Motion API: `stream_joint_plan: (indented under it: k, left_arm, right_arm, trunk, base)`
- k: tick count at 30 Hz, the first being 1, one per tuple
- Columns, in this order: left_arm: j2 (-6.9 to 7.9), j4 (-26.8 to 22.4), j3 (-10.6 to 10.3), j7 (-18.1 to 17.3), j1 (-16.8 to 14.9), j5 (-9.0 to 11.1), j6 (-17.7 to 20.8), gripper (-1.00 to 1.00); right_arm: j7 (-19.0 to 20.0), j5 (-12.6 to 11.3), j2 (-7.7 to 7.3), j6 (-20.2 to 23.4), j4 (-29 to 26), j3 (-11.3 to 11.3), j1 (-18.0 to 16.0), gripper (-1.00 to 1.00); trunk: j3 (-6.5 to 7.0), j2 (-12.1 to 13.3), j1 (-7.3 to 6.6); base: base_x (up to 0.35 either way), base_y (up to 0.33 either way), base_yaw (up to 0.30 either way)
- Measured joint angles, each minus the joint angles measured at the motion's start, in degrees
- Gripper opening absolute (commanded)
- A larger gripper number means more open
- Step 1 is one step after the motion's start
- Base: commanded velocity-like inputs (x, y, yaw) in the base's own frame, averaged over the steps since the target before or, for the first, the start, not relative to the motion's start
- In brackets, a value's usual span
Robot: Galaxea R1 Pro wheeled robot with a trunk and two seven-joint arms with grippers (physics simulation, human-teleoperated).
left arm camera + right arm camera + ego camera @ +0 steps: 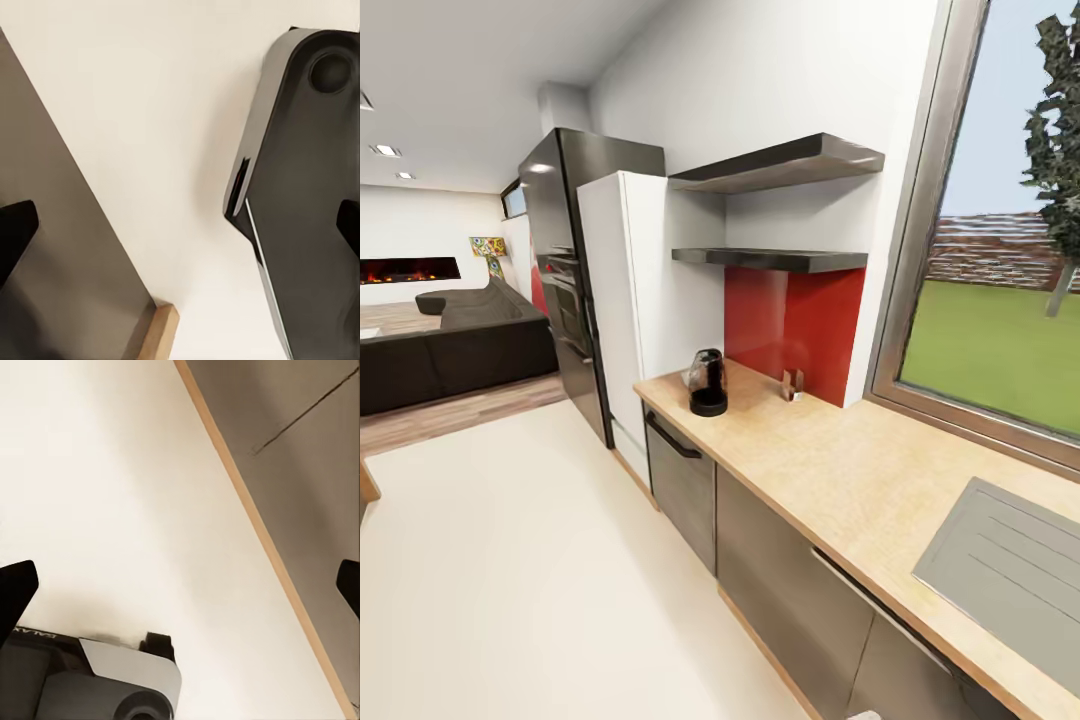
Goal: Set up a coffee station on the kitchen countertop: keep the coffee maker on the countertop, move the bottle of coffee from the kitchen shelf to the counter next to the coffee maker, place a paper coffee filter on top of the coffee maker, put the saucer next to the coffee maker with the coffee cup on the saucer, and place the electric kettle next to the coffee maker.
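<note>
Robot rolling along the floor; both grippers' jaws spread, empty, aimed at the floor. Electric kettle (708, 382) sits beneath the kitchen shelf (775, 259), near the left end. Best bet: close in squarely before lifting an arm.

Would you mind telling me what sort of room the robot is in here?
Most likely a home kitchen, open to a living area: a long countertop with a sink, an electric kettle and a tall fridge, with a sofa beyond.
</note>
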Motion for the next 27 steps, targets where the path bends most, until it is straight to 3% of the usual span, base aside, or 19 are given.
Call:
stream_joint_plan:
  k: [9,27]
  left_arm:
    - [-0.07,0.0,0.0,0.0,-0.3,0.0,0.0,1.0]
    - [-0.29,0.0,0.0,0.0,-0.5,0.0,-0.1,1.0]
  right_arm:
    - [0.0,0.0,0.01,0.0,0.0,0.0,0.0,1.0]
    - [0.0,0.0,-0.16,0.0,0.0,0.0,0.0,1.0]
  trunk:
    - [-0.45,0.0,0.0]
    - [-0.5,0.0,0.01]
  base:
    - [0.266,0.242,0.143]
    - [0.209,0.279,-0.018]
